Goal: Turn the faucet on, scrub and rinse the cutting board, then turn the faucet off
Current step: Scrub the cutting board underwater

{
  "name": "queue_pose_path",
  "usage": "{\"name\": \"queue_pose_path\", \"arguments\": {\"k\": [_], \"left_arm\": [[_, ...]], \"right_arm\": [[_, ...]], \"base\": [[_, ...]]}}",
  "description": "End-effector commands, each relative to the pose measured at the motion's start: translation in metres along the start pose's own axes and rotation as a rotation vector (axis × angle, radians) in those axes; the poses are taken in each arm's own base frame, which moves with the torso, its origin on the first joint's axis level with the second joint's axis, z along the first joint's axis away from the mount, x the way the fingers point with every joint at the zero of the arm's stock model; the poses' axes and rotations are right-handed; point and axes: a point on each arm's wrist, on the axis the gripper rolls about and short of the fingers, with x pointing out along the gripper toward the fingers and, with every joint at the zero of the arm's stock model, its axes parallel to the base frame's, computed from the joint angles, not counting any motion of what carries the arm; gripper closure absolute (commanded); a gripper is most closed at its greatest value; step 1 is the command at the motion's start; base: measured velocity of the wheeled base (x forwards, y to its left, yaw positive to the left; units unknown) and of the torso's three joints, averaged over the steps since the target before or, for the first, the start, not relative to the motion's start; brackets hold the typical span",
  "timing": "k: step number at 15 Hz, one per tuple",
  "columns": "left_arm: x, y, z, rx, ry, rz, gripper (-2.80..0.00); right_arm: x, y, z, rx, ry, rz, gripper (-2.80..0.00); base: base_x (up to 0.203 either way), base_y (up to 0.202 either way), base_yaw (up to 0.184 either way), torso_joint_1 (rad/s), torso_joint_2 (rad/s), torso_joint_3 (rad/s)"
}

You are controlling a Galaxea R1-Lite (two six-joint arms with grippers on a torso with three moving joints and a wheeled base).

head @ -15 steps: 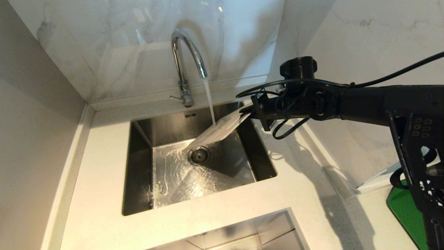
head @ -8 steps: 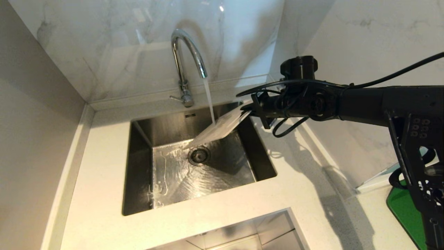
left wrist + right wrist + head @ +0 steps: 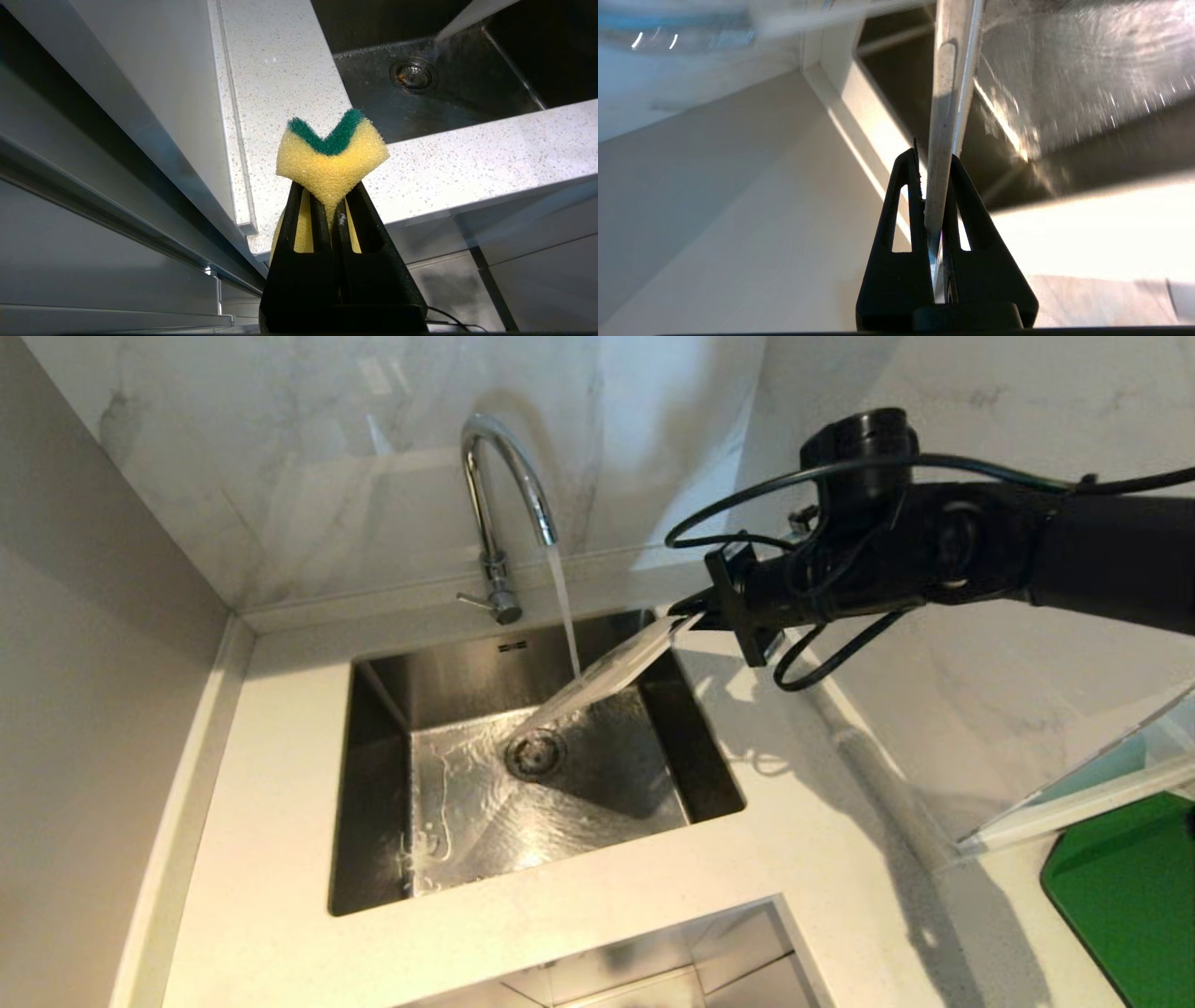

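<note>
Your right tool (image 3: 695, 614) is clamped tight on the upper corner of the cutting board (image 3: 607, 674), its two fingers pinching the thin edge between them. The board hangs over the sink (image 3: 373, 784), slanting down and away from that tool toward the drain (image 3: 535, 753), with its long axis running from the sink's far right corner to the middle of the basin. Water from the faucet (image 3: 499, 495) lands on the board's lower half and runs off its bottom end.

The faucet's side lever (image 3: 471, 600) sits on the far desk (image 3: 822, 821), left of the board. Your left tool (image 3: 332, 205) is squeezed shut on a yellow sponge (image 3: 331, 161) with a green scouring face, held higher than the desk's front edge, well apart from the board. I judge it the freer arm for the lever, but loaded.
</note>
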Motion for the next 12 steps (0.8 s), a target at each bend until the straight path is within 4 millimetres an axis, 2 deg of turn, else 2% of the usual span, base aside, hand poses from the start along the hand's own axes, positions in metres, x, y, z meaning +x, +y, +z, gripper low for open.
{"name": "queue_pose_path", "arguments": {"k": [1,4,6,12], "left_arm": [[0.000,0.000,0.000,0.000,-0.003,0.001,0.00],[0.000,0.000,0.000,0.005,-0.003,-0.001,0.00],[0.000,0.000,0.000,0.009,-0.003,-0.002,0.00],[0.000,0.000,0.000,0.007,-0.003,0.001,0.00]], "right_arm": [[-0.057,0.029,-0.019,0.005,0.004,0.000,0.00],[-0.109,0.045,-0.041,0.009,0.013,-0.020,0.00],[-0.131,0.049,-0.050,0.013,0.014,-0.033,0.00],[-0.158,0.043,-0.069,0.047,0.034,-0.061,0.00]], "base": [[0.000,0.000,0.000,0.000,0.00,0.000],[0.000,0.000,0.000,0.000,0.00,0.000],[0.000,0.000,0.000,0.000,0.00,0.000],[0.000,0.000,0.000,0.000,0.00,0.000]]}}
